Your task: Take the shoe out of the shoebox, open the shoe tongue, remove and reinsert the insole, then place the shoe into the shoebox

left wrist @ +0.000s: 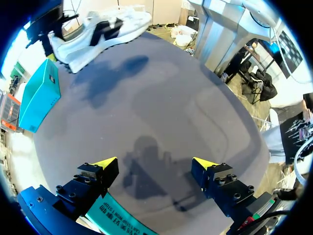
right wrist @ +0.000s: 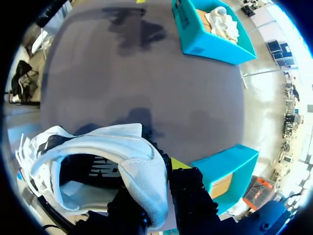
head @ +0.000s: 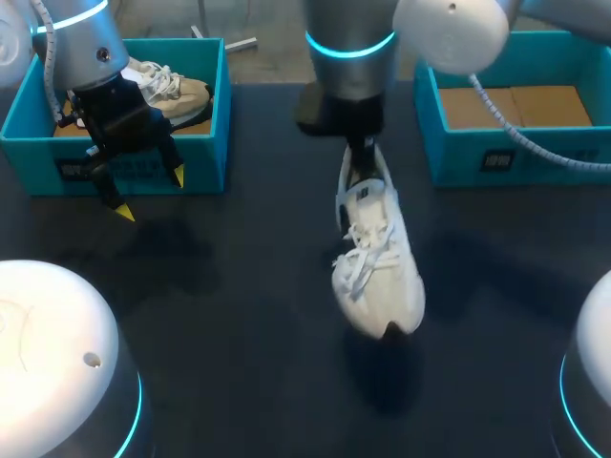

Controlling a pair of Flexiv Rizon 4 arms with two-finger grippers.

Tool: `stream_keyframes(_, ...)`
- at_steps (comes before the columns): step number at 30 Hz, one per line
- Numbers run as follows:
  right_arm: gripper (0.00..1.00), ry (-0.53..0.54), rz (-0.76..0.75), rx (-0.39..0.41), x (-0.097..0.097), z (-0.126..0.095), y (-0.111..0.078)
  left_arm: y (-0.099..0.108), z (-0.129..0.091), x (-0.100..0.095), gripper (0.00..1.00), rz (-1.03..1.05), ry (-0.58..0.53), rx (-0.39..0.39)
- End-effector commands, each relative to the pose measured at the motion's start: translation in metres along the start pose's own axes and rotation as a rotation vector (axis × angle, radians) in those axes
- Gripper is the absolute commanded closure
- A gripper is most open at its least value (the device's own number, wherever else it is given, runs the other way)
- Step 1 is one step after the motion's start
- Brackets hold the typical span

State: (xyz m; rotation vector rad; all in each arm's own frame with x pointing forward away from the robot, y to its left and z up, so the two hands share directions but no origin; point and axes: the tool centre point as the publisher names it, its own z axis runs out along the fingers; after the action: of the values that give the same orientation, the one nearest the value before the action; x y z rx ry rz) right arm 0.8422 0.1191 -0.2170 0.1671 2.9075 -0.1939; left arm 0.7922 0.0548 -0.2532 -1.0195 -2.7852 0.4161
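Dark worktop, teal shoebox at each far corner. Right hand is clamped on the heel of the white shoe mid-worktop, one finger inside the collar and one outside. The shoe looks lifted clear, toe toward the robot. Left hand is spread wide with nothing in it, in front of the left shoebox, which holds a second shoe. Right shoebox shows a bare cardboard floor. Progress: shoe-out step looks done. Laces are tied and the insole looks still seated, so tongue, insole and re-boxing all remain.
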Motion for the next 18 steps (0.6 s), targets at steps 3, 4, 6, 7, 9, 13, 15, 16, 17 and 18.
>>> stream_keyframes(3, 1.0, -0.036, -0.058, -0.03, -0.037, -0.015, -0.023, 0.0, 0.0, 0.001, 0.0, -0.001, 0.0, -0.003)
stream_keyframes(4, 1.0, -0.041, -0.072, -0.013, -0.044, -0.015, -0.028, 0.0, 0.0, 0.001, 0.0, -0.001, 0.0, -0.003)
stream_keyframes(6, 1.0, -0.058, -0.101, 0.003, -0.058, -0.017, -0.041, 0.0, 0.0, 0.001, 0.0, -0.001, 0.0, -0.003)
stream_keyframes(7, 1.0, -0.068, -0.114, -0.003, -0.064, -0.018, -0.047, 0.0, 0.0, 0.001, 0.0, -0.001, 0.0, -0.003)
stream_keyframes(9, 1.0, -0.095, -0.141, -0.017, -0.075, -0.022, -0.059, 0.0, 0.0, 0.001, 0.0, -0.001, 0.0, -0.003)
stream_keyframes(13, 1.0, -0.144, -0.201, -0.016, -0.097, -0.026, -0.083, 0.0, 0.0, 0.001, 0.0, -0.001, 0.0, -0.003)
stream_keyframes(15, 1.0, -0.142, -0.216, -0.042, -0.105, -0.027, -0.091, 0.0, 0.0, 0.001, 0.0, -0.001, 0.0, -0.003)
stream_keyframes(16, 1.0, -0.142, -0.216, -0.042, -0.105, -0.027, -0.091, 0.0, 0.0, 0.001, 0.0, -0.001, 0.0, -0.003)
stream_keyframes(17, 1.0, -0.142, -0.216, -0.042, -0.105, -0.027, -0.091, 0.0, 0.0, 0.001, 0.0, -0.001, 0.0, -0.003)
stream_keyframes(18, 1.0, -0.142, -0.216, -0.042, -0.105, -0.027, -0.091, 0.0, 0.0, 0.001, 0.0, -0.001, 0.0, -0.003)
